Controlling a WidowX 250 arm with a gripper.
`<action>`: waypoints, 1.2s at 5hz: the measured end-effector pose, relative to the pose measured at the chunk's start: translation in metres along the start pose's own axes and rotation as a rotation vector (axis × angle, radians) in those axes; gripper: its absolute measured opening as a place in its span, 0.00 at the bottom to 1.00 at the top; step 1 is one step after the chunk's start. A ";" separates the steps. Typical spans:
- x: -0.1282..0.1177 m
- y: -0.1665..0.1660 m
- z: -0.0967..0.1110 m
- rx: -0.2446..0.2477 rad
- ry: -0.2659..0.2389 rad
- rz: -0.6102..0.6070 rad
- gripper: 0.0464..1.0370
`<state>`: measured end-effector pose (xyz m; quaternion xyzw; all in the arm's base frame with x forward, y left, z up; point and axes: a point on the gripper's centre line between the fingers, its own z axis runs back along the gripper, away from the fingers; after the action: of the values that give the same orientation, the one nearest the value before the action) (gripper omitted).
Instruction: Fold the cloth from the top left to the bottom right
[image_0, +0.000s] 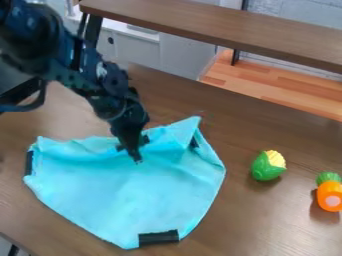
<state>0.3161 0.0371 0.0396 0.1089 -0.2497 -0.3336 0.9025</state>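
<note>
- One cloth lies on the counter, spread wide through its lower part, with its upper edge rumpled and a raised peak at the upper right.
- It looks light, thin and soft, so it should bend easily and not break; the likelier trouble is bunching, or the whole piece sliding along when pulled.
- Dark strips sit at its left edge and bottom edge, with another dark patch near the peak; the strips may be a little stiffer than the fabric.
- The best hold seems to be a small pinch of the top left corner, just above the left strip, lifted low and laid over towards the bottom right.
- A grip in the middle of the upper edge would probably gather folds instead of carrying the corner.
- The gripper is at that upper middle, pointing down; it is nearly closed, but I cannot tell whether it is gripping fabric.
- To the right, well apart, are toy corn and a toy carrot on the counter.
</note>
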 end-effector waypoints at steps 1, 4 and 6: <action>-0.002 -0.016 0.010 0.003 -0.010 -0.033 0.00; -0.011 -0.068 0.036 0.005 -0.038 -0.145 0.00; -0.006 -0.096 0.045 0.013 -0.102 -0.211 0.00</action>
<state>0.2356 -0.0327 0.0405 0.1231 -0.2846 -0.4303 0.8477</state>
